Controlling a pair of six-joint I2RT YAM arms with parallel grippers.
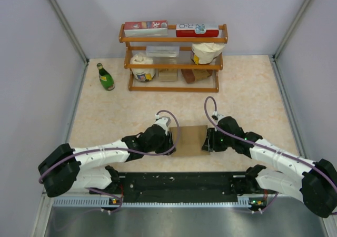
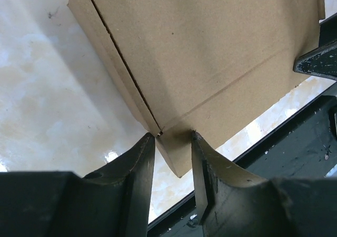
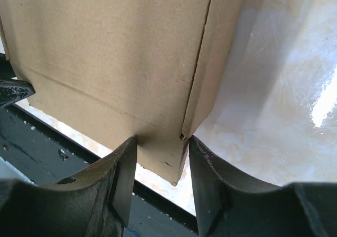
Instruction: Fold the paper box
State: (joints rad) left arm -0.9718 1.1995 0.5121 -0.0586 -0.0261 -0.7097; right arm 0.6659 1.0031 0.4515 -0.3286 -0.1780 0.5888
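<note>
Side-flap fold: left gripper (image 2: 171,139), right gripper (image 3: 162,139) at box (image 1: 189,139) corners.
Jaws straddle it; gripped or not, cannot tell. Next: open both grippers.

Bright, even overhead light; white glare on glossy table (image 3: 320,106); near jaws dark, slightly blurred.

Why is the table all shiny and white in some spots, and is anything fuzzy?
Right wrist view: light glare washes the table almost white on the right, while the paper box looks sharp. Left wrist view: one small bright spot on the table, and a soft grey shadow beside the box. Top view: even light, nothing washed out.
</note>
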